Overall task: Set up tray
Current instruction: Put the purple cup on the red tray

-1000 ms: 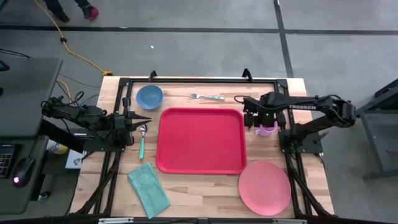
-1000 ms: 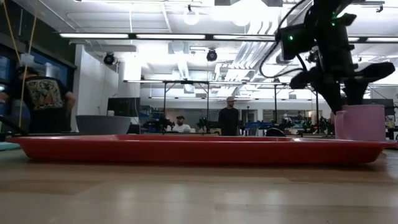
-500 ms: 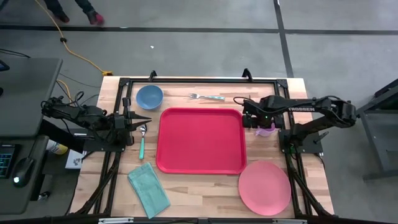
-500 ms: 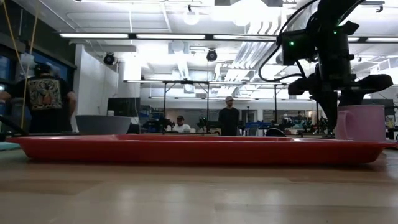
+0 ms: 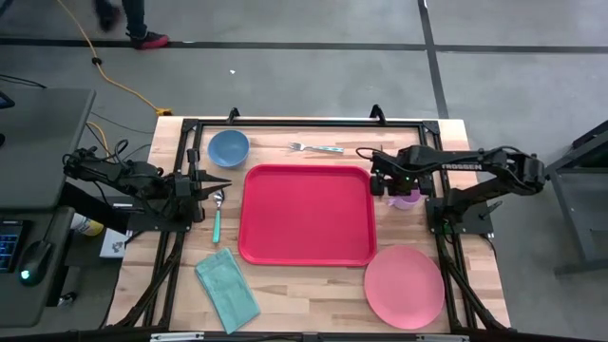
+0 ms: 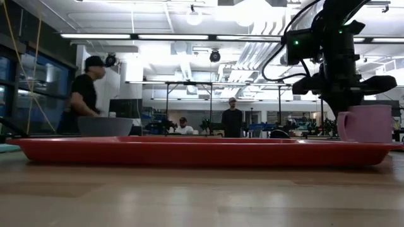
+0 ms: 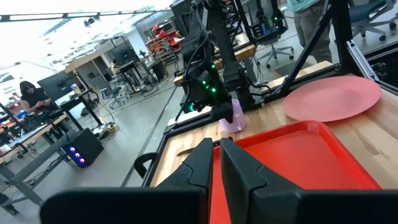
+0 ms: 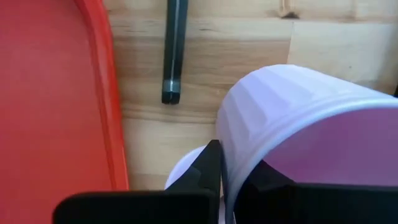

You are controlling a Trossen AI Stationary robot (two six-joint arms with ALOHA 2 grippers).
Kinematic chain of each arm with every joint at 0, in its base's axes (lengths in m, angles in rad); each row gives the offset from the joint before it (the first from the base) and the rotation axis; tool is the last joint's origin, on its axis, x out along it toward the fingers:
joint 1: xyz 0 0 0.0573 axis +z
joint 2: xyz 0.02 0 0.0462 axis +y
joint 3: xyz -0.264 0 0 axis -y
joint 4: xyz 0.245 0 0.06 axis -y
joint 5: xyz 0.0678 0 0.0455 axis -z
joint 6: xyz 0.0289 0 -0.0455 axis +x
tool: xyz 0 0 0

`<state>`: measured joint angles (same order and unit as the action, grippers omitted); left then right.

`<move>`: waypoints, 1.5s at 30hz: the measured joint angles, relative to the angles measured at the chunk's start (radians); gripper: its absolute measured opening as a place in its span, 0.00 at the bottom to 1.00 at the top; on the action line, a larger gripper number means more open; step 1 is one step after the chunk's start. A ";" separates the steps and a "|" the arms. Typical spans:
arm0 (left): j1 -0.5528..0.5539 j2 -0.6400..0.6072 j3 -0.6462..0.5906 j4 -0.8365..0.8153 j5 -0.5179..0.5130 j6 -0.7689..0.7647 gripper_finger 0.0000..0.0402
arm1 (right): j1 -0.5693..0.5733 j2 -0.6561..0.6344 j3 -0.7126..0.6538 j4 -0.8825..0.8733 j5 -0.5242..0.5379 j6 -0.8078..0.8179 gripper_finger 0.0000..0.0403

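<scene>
Right gripper point(image 5: 391, 184) is pinched on the rim of a lilac cup point(image 5: 408, 198) right of the tray point(image 5: 306, 215), mid-table. Left gripper point(image 5: 220, 184), left of the tray, is slightly open.

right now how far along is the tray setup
Barely begun. Done: nothing, the tray holds no tableware. In hand: the right pincer is at the pink mug just off the tray's right edge, one finger inside its rim and one outside. Left: the mug, blue bowl, fork, spoon, napkin and plate all lie on the table; the left pincer waits slightly open, high above the table.
</scene>
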<state>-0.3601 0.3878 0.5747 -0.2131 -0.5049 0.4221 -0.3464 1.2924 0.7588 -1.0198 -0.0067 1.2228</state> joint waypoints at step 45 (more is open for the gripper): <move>0.000 0.000 0.000 0.002 0.000 0.018 0.15 | 0.003 0.553 1.001 -0.441 0.021 -1.112 0.00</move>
<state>-0.3602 0.3880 0.5747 -0.2111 -0.5049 0.4404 -0.3433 1.8452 1.7601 -1.4609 0.0148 0.1107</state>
